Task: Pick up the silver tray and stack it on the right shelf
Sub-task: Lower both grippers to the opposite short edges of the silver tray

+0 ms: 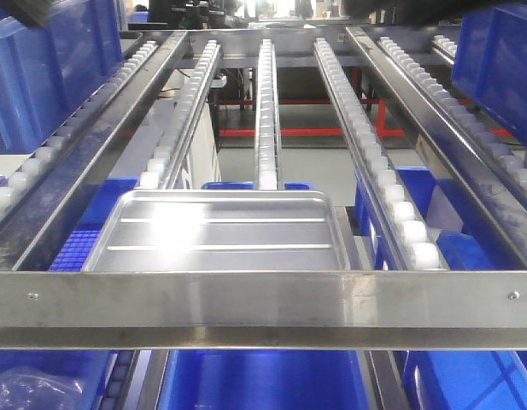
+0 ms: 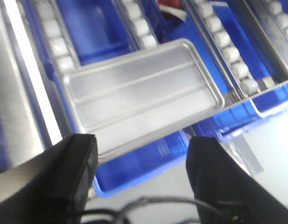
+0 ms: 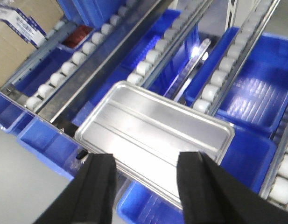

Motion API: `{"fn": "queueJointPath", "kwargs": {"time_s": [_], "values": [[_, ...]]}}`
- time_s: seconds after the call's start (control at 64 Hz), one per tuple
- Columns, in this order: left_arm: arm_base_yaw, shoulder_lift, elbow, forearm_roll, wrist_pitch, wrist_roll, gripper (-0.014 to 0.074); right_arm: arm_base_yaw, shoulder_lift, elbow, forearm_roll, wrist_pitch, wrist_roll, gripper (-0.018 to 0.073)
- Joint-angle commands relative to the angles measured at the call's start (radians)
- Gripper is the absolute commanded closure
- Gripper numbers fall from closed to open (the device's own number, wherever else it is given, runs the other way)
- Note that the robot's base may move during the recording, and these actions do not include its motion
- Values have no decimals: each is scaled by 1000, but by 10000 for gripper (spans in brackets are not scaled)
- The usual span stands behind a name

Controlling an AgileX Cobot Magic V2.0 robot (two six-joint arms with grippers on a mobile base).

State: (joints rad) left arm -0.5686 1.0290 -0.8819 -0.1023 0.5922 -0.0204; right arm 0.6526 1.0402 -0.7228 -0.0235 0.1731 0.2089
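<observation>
The silver tray point(image 1: 220, 232) lies flat on the shelf, just behind the broad steel front bar point(image 1: 263, 297), with its far edge against the white roller rails point(image 1: 267, 111). Two long ridges run across its shiny floor. In the left wrist view the tray point(image 2: 139, 98) sits beyond my left gripper point(image 2: 141, 156), which is open, with nothing between its black fingers point(image 2: 78, 161). In the right wrist view my right gripper point(image 3: 146, 175) is also open and hovers over the near edge of the tray point(image 3: 153, 133) without touching it. Neither gripper shows clearly in the front view.
Blue plastic bins stand on the upper rails at left point(image 1: 41, 68) and right point(image 1: 502, 60). More blue bins point(image 1: 263, 380) sit on the level below the shelf. A cardboard box point(image 3: 13, 42) is at the far left in the right wrist view.
</observation>
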Motion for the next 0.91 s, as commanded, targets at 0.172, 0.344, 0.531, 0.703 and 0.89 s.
{"fn": "queueJointPath", "kwargs": {"time_s": [0.172,0.344,0.531,0.703,0.89], "values": [[38,184,-175,-44,93,-10,261,-67,178,-250,43,325,123,146],[40,357,-313,185,283,-232,263,-145,311,-393,24,508,212,146],[40,498,-390,208,285,-334,263,-148,440,-494,-19,515,214,146],[40,567,-394,208,229,-348,263,-155,544,-543,-25,535,214,146],[40,625,-394,208,156,-371,272,-155,630,-543,-26,464,214,146]]}}
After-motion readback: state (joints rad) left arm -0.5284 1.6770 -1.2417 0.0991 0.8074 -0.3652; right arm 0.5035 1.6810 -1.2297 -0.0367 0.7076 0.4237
